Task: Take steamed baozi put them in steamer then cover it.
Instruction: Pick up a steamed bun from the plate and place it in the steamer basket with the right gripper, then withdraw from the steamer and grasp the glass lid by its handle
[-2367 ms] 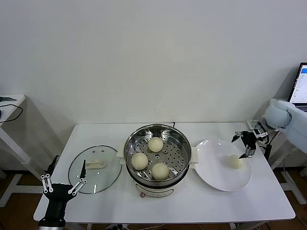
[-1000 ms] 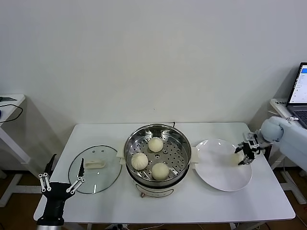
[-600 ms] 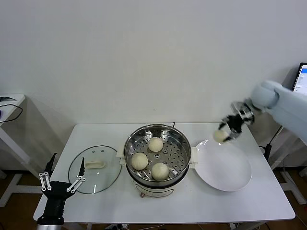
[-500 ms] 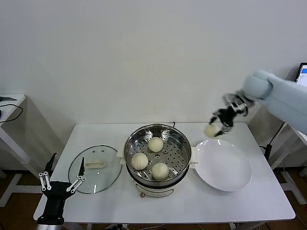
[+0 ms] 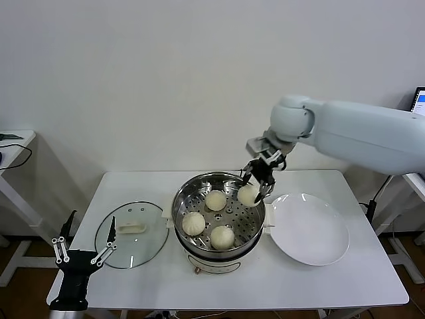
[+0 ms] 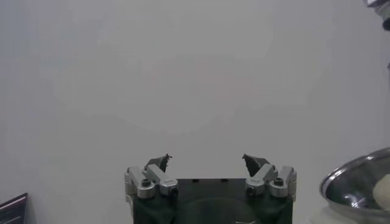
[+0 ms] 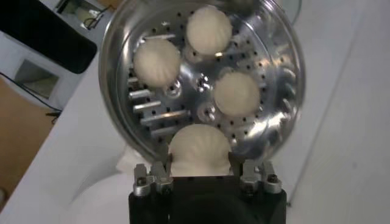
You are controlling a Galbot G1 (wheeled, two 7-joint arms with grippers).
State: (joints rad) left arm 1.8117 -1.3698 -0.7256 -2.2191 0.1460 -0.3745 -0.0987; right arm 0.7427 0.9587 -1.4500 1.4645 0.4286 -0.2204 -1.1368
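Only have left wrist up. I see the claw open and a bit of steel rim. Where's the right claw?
Observer: The right claw is shut on the fourth baozi, over the steamer.
Operator: How many already inside?
Observer: Three buns sit on the perforated tray.
Operator: Lid?
Observer: The glass lid lies flat on the table, on the steamer's left, by the left claw.
Operator: Plate?
Observer: The white plate holds nothing.

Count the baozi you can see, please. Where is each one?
4. Three lie on the steamer tray: back, left, front. The fourth is in the right tool, above the tray.
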